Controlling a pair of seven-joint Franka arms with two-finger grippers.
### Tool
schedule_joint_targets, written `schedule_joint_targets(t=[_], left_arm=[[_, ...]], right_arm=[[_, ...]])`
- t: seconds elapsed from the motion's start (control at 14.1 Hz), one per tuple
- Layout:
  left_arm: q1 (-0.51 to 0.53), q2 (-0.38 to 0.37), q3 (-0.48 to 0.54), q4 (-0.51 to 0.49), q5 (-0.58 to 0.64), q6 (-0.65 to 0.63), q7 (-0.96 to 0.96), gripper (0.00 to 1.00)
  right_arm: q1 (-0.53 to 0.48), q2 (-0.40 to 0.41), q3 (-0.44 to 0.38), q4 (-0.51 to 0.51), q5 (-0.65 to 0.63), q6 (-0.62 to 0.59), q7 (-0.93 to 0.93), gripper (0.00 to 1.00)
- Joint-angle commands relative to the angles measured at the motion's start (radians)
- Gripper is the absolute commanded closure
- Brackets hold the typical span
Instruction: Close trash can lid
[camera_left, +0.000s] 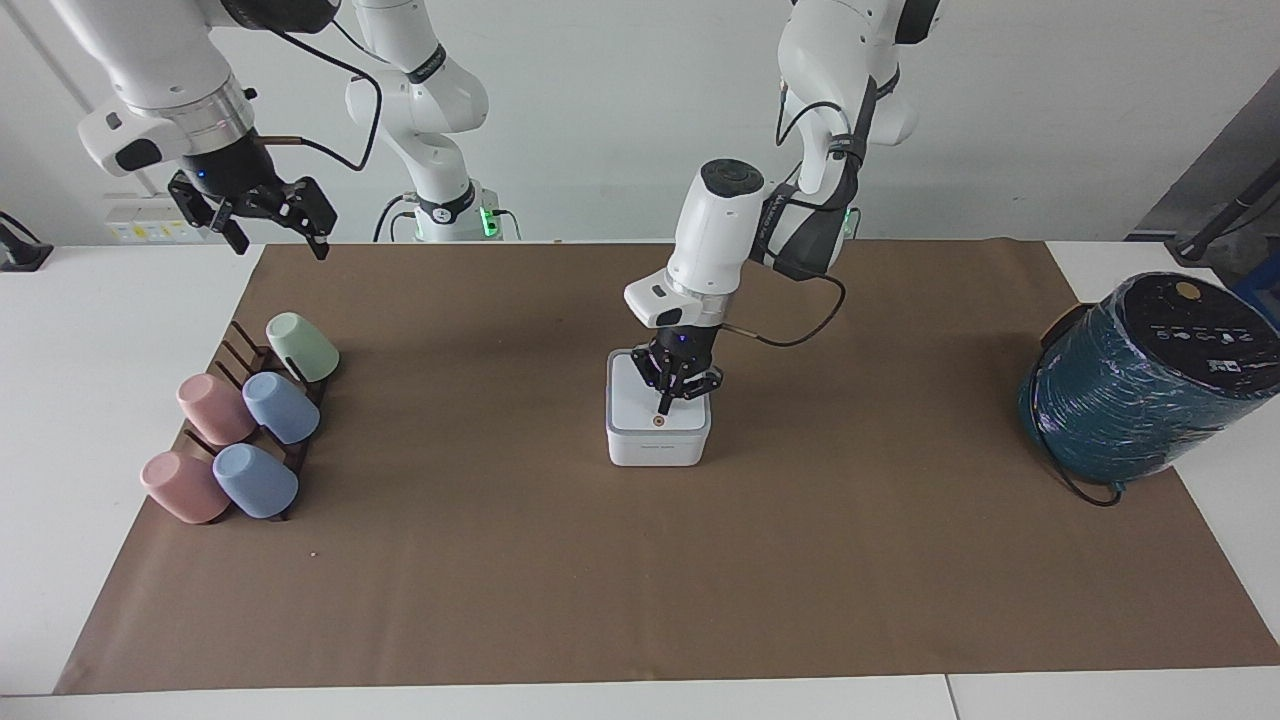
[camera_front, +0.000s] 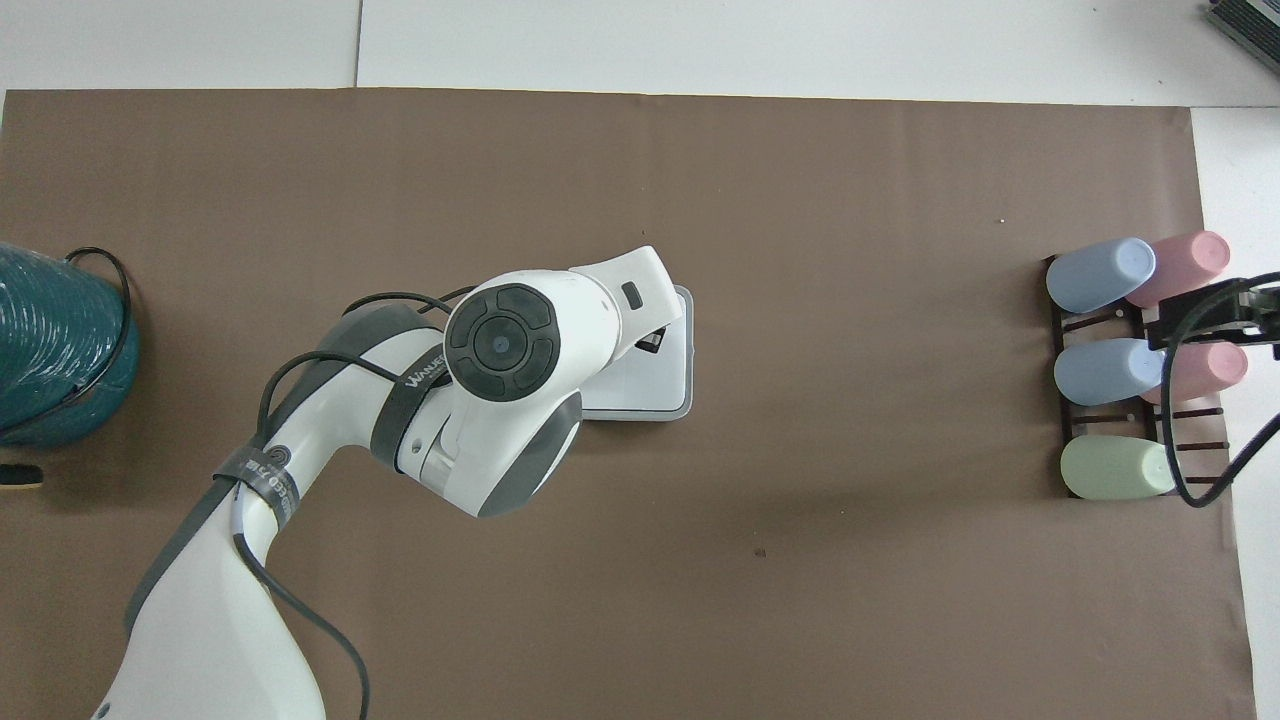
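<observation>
White lid (camera_left: 650, 408) flat on trash can (camera_left: 657, 448); left gripper (camera_left: 668, 403) just above.

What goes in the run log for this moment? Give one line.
lid: flat on trash can | left gripper: over lid | right gripper: waiting, up over table edge near cup rack

Grey strap on left arm forearm (camera_front: 412, 385), centre-left of overhead frame, white lettering partly readable as "WANNE", trash can (camera_left: 657, 440) front face at facing frame centre, faint grey print, illegible, teal wrapped cylinder (camera_left: 1150, 380) top at right edge of facing frame, white markings, illegible.
</observation>
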Motion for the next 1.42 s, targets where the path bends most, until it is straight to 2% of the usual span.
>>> schedule_joint_targets(t=[0.0,0.21,0.42,0.57,0.64,0.71,0.78,1.2,1.35], left_arm=[[0.005,-0.085,0.000,-0.017,0.021,-0.094,-0.007,1.00],[0.008,-0.111,0.008,-0.014,0.021,-0.150,-0.008,1.00],[0.050,-0.191,0.022,-0.018,0.023,-0.269,0.004,0.99],[0.094,-0.232,0.022,-0.028,0.023,-0.320,0.007,0.68],[0.131,-0.257,0.022,-0.032,0.023,-0.352,0.015,0.26],[0.160,-0.275,0.022,-0.035,0.021,-0.390,0.047,0.05],[0.195,-0.294,0.022,-0.035,0.021,-0.430,0.088,0.00],[0.378,-0.364,0.023,-0.031,0.021,-0.631,0.105,0.00],[0.435,-0.375,0.028,-0.020,0.020,-0.647,0.121,0.00]], right_arm=[[-0.002,-0.025,0.005,-0.029,-0.005,0.004,-0.013,0.00],[-0.002,-0.025,0.005,-0.029,-0.005,0.004,-0.013,0.00],[-0.002,-0.025,0.005,-0.029,-0.005,0.004,-0.013,0.00],[-0.002,-0.025,0.005,-0.029,-0.005,0.004,-0.013,0.00],[-0.002,-0.025,0.005,-0.029,-0.005,0.004,-0.013,0.00],[-0.002,-0.025,0.005,-0.029,-0.005,0.004,-0.013,0.00],[-0.002,-0.025,0.005,-0.029,-0.005,0.004,-0.013,0.00],[-0.002,-0.025,0.005,-0.029,-0.005,0.004,-0.013,0.00],[-0.002,-0.025,0.005,-0.030,-0.005,0.004,-0.013,0.00]])
